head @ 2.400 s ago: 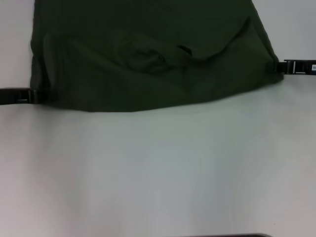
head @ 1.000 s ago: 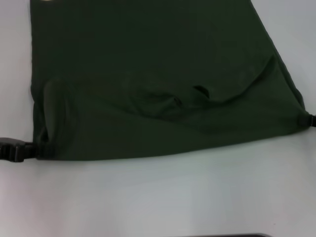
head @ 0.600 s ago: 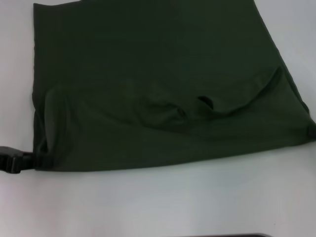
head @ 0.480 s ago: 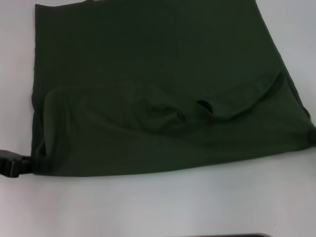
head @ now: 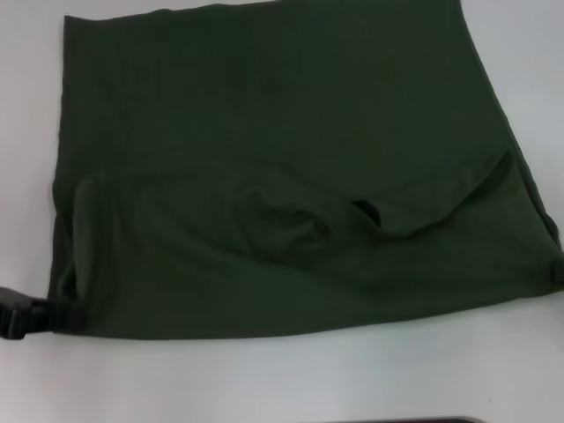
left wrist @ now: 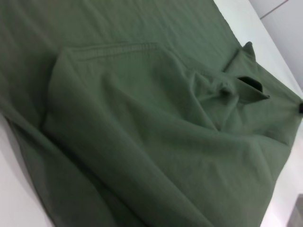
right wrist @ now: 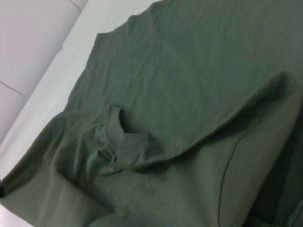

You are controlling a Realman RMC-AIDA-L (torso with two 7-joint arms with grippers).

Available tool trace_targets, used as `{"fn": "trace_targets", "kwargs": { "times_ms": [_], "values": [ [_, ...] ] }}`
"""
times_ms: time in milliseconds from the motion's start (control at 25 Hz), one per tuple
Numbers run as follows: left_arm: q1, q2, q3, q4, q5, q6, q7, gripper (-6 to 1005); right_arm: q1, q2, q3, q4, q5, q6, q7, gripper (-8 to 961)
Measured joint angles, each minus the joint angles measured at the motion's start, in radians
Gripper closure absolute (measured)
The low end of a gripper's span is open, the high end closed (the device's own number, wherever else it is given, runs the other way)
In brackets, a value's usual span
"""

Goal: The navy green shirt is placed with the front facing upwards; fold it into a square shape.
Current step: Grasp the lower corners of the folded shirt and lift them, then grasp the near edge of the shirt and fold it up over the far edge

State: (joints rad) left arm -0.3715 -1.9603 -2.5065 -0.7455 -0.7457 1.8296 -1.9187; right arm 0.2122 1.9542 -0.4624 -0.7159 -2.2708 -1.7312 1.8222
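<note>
The left gripper point(head: 62, 315) sits low at the near left corner of the navy green shirt point(head: 291, 176), reaching in flat from the side, its black fingers point(head: 74, 316) pinched on the cloth's edge. The right gripper point(head: 557, 271) is at the opposite near corner, only its dark tip showing against the fabric there; whether it is clamped cannot be made out. Both sit level with the cloth's near hem, well apart from each other.

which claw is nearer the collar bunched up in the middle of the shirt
Right. The right claw pinches the shirt's near right corner, closer to the collar; the left claw grips the near left corner, farther off.
</note>
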Motion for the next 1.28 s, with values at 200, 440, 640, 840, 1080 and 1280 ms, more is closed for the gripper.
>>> {"fn": "trace_targets", "kwargs": {
  "times_ms": [200,440,640,840,1080,1280],
  "values": [
    [0.023,0.000,0.000,0.000,0.003,0.024,0.010,970,-0.001,0.000,0.004,0.001,-0.020,-0.003,0.000,917],
    [0.041,0.000,-0.002,0.000,0.025,0.042,0.010,971,-0.002,-0.001,0.006,0.001,-0.027,-0.016,0.000,917],
    [0.040,-0.002,0.000,0.002,0.049,0.045,0.014,971,0.000,-0.001,0.005,0.001,-0.027,-0.017,0.000,917],
    [0.028,-0.004,-0.005,0.003,0.054,0.046,0.023,971,0.001,-0.002,0.009,0.001,-0.027,-0.018,0.001,918],
    [-0.002,-0.005,-0.057,0.005,0.030,0.048,0.058,971,0.028,-0.002,0.021,0.001,-0.019,-0.033,0.001,918],
    [-0.034,-0.005,-0.149,0.012,0.015,0.053,0.087,970,0.100,-0.004,0.052,0.001,-0.017,-0.057,0.005,918]
  ]
}}
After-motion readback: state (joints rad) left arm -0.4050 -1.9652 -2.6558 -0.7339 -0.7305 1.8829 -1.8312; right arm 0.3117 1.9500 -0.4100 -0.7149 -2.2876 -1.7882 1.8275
